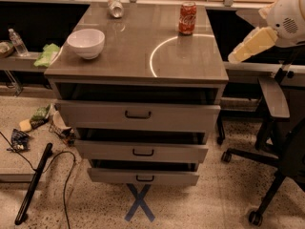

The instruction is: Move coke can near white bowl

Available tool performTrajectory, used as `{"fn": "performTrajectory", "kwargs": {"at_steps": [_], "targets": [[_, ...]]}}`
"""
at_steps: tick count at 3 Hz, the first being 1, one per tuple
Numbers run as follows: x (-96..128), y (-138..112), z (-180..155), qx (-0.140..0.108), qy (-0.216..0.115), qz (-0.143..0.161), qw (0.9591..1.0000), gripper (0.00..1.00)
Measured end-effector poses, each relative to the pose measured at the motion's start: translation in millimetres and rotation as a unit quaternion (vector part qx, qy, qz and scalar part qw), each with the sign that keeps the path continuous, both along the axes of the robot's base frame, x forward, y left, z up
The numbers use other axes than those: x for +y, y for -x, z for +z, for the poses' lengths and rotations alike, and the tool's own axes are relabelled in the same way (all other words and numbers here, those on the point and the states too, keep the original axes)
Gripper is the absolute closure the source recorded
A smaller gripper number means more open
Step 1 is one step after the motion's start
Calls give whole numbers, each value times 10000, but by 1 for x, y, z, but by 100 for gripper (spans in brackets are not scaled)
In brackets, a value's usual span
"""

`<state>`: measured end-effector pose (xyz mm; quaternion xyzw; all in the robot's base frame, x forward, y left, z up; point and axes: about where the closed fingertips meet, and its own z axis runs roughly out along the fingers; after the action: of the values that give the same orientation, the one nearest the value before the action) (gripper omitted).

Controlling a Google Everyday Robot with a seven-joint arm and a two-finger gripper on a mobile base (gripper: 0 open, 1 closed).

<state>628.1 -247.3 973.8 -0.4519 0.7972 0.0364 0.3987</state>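
Observation:
The coke can (187, 18), red with white script and a silver top, stands upright at the back right of the grey cabinet top (143, 66). The white bowl (86, 43) sits near the top's left edge, well apart from the can. My gripper (237, 56) is at the end of a cream-coloured arm link reaching in from the right. It hangs just off the cabinet's right edge, to the right of and nearer than the can, touching nothing.
A silver crushed-looking can (115, 7) lies at the back, left of the coke can. Three drawers (138, 116) below stand partly open. An office chair (276, 128) is at the right. A water bottle (18, 43), green cloth (46, 55) and floor clutter are at the left.

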Motion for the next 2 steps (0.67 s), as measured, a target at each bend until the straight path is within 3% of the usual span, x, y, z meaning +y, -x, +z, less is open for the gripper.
{"fn": "performTrajectory", "kwargs": {"at_steps": [1,2], "targets": [[5,-27,-17,-18,-400,-425,9983,0],[1,-79,-17,-394,-856,-852,9919,0]]}}
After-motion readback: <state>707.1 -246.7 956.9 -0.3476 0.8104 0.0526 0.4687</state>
